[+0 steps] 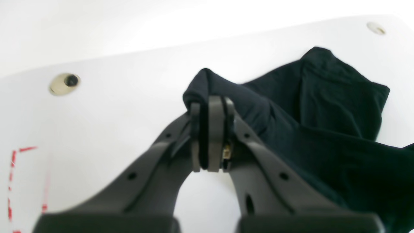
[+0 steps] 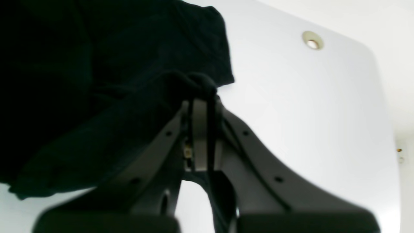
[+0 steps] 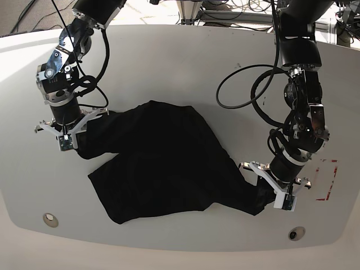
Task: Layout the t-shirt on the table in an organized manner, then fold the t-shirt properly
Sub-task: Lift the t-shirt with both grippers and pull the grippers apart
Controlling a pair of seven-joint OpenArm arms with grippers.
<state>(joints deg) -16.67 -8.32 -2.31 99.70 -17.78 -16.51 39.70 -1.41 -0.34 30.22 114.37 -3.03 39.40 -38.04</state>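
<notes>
The t-shirt (image 3: 163, 163) is plain black cloth, spread loosely and creased over the middle of my glossy white desk (image 3: 185, 62), stretched slantwise between my two arms. No print shows on the side facing up. From the base view, one end runs toward the left edge and the other trails down toward the right, near the red-outlined rectangle mark (image 3: 326, 180).

My left claw (image 1: 210, 110) is pressed together on a bunched fold of the t-shirt, with dark fabric pinched between the pads and humped over their tips. The rest of the cloth falls away to the side onto the desk, near a round metal fitting (image 1: 64, 83).

My right claw (image 2: 202, 97) is likewise clamped on a gathered wad of the t-shirt, with a strand of black cloth running down between the fingers. Another round fitting (image 2: 312, 40) sits well apart on the bare desk beyond.
</notes>
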